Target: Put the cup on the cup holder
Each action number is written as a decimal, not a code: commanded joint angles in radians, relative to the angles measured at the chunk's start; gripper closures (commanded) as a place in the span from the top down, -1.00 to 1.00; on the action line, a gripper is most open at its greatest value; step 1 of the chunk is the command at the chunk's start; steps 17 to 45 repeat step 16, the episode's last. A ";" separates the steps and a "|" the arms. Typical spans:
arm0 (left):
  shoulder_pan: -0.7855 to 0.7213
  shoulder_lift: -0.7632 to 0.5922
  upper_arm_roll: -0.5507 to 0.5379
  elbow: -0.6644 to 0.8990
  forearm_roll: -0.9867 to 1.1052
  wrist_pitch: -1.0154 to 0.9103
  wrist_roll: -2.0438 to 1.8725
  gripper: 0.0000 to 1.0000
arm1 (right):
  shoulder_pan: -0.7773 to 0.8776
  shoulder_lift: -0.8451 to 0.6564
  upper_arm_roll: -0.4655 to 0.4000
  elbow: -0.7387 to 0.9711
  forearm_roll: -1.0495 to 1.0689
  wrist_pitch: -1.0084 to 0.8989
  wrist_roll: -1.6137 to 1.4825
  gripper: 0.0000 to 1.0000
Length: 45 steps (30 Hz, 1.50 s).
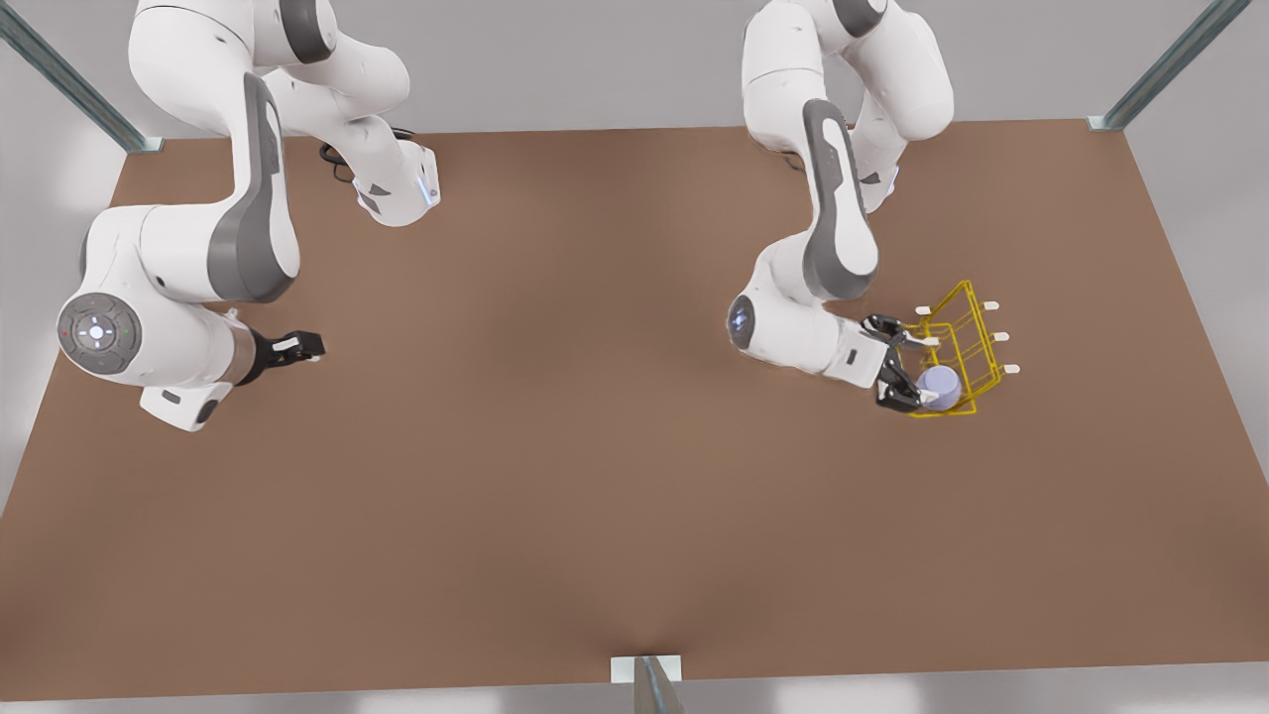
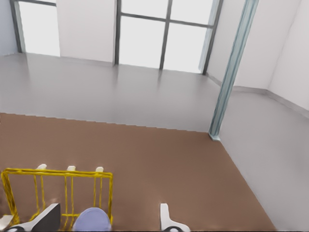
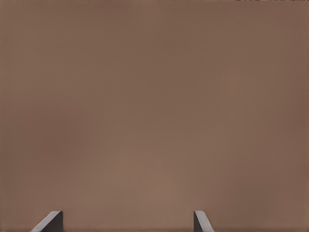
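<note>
Brown surface (image 1: 595, 496) carried everything. Left arm reached in on the front view's right, right arm sat idle on the front view's left, well apart from the work. Holder (image 1: 960, 347) stood near the surface's edge on the front view's right, yellow wire frame with white-tipped pegs sticking out on the side away from the arm. Left jaws (image 1: 907, 367) were spread wide at the holder, cup (image 1: 940, 387) sitting between them near one finger; front view couldn't settle whether that finger touched it, so it read as not gripped. Cup sat at the holder's near end, overlapping the frame. Judgement: placement looked mostly done, what remained was clearing the arm without knocking the cup; whether it was actually seated on a peg couldn't be told. Left wrist view added the cup's top (image 2: 91, 220) just beside one finger (image 2: 46, 218), with the frame (image 2: 58, 173) right behind it and a clear gap to the other finger. Right jaws (image 1: 297, 347) hovered over bare surface; right wrist view showed both fingertips (image 3: 50, 221) apart with nothing between.
</note>
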 commanded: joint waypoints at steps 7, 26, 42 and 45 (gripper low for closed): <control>0.988 -0.385 -1.151 0.648 -0.258 -0.696 1.715 1.00 | 0.003 -0.009 -0.002 0.002 -0.004 0.000 -0.004 1.00; 1.326 -0.524 -1.475 0.455 -0.164 -0.650 1.862 1.00 | 0.002 -0.012 -0.002 0.000 -0.001 0.019 -0.009 1.00; 1.326 -0.524 -1.475 0.455 -0.164 -0.650 1.862 1.00 | 0.002 -0.012 -0.002 0.000 -0.001 0.019 -0.009 1.00; 1.326 -0.524 -1.475 0.455 -0.164 -0.650 1.862 1.00 | 0.002 -0.012 -0.002 0.000 -0.001 0.019 -0.009 1.00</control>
